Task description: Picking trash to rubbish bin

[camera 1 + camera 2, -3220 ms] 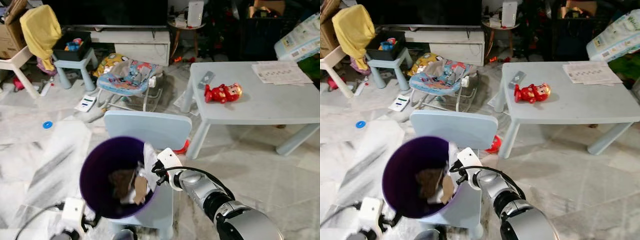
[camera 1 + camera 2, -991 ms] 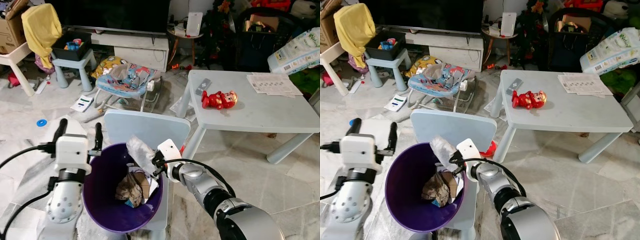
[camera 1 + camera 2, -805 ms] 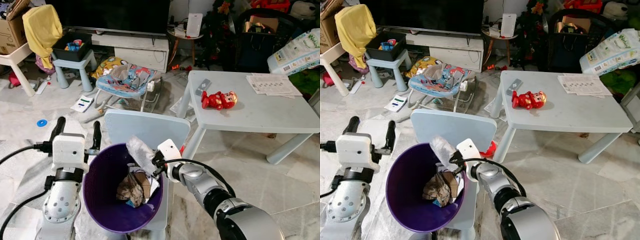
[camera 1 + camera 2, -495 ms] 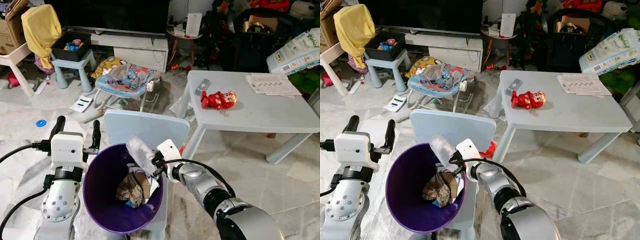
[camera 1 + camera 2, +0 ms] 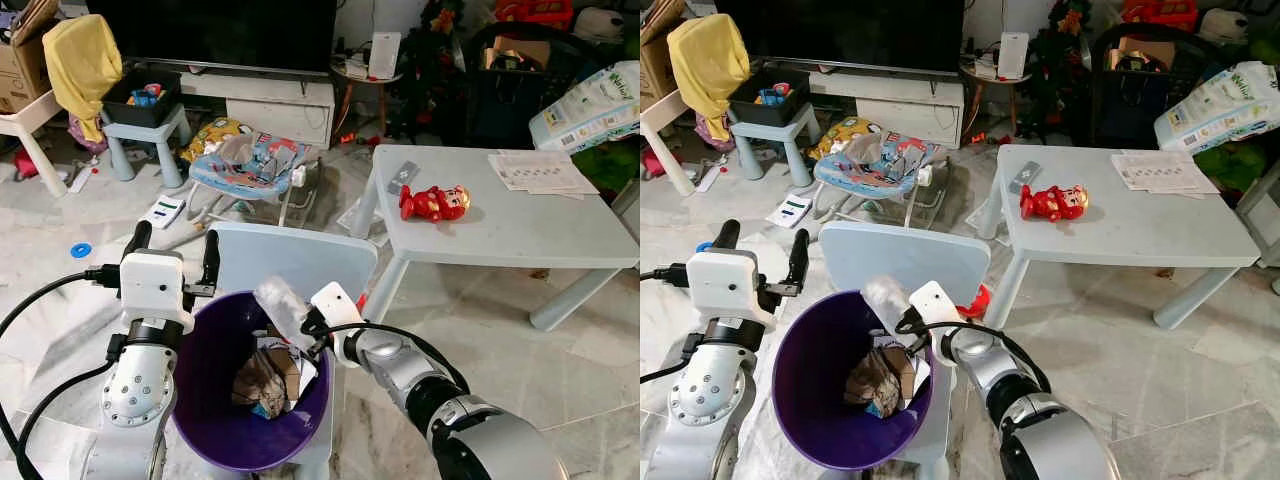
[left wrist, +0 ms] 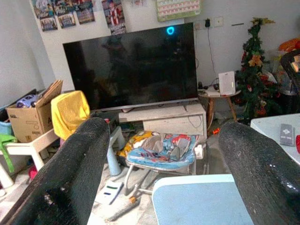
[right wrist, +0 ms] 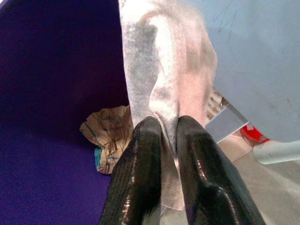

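A purple bin (image 5: 205, 400) stands in front of me against a pale blue chair (image 5: 290, 262). Crumpled brown paper (image 5: 262, 378) and other scraps lie inside it. My right gripper (image 5: 306, 325) is over the bin's right rim, shut on a white tissue (image 5: 279, 298) that sticks up and over the bin's mouth. In the right wrist view the fingers (image 7: 140, 168) pinch the tissue (image 7: 164, 79) above the purple inside and the brown paper (image 7: 107, 131). My left gripper (image 5: 175, 252) is raised at the bin's left rim, open, with nothing between its fingers (image 6: 70, 173).
A pale blue table (image 5: 540, 225) at the right carries a red toy (image 5: 432, 202), a remote (image 5: 403, 172) and papers (image 5: 540, 170). A baby bouncer (image 5: 250, 162), a small table with a black box (image 5: 140, 100) and a TV stand (image 5: 270, 95) lie beyond the chair.
The left arm has come up from low down to beside the bin's left rim and edged right. The right gripper keeps hold of the tissue, now raised above the rim.
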Available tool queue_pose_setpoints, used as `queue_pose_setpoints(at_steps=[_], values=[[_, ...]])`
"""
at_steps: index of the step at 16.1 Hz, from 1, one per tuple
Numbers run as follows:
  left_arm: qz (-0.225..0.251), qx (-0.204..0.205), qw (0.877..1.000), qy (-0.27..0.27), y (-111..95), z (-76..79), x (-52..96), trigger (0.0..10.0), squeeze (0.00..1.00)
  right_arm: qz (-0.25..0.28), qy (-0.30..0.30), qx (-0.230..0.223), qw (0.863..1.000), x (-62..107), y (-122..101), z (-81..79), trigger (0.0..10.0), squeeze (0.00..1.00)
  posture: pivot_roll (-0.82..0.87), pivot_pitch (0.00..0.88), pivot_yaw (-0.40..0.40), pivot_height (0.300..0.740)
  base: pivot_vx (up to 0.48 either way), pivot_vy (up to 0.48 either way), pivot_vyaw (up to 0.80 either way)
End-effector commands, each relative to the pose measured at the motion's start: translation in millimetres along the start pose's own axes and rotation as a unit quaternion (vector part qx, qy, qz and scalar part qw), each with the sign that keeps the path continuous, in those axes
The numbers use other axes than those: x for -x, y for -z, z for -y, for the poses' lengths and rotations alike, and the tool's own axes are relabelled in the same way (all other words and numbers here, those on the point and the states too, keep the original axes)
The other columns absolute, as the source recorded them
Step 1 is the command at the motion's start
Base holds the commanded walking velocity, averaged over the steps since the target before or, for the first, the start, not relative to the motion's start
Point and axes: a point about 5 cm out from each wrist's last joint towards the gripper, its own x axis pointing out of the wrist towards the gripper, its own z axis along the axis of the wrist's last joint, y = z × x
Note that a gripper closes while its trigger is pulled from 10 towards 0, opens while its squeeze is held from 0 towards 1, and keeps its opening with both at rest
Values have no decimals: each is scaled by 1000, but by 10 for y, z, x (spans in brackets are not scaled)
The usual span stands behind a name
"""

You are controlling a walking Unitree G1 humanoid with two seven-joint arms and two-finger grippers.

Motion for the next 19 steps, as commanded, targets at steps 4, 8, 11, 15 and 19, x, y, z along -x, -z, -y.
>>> queue_pose_setpoints(at_steps=[4,8,11,15,19], values=[[4,4,1000,3,-44,16,-7,10000,0,-5,-12,8,1000,-44,-30,-106,10000,1000,166,65,-108,740,0,0,0],[3,5,1000,2,-43,17,-7,10000,0,-5,-10,8,1000,-42,-29,-101,10000,1000,165,66,-108,740,0,0,0],[3,5,1000,2,-43,17,-7,10000,0,-5,-10,8,1000,-42,-29,-101,10000,1000,165,66,-108,740,0,0,0],[3,5,1000,2,-43,17,-7,10000,0,-5,-10,8,1000,-42,-29,-101,10000,1000,165,66,-108,740,0,0,0],[3,5,1000,2,-43,17,-7,10000,0,-5,-10,8,1000,-42,-29,-101,10000,1000,165,66,-108,740,0,0,0]])
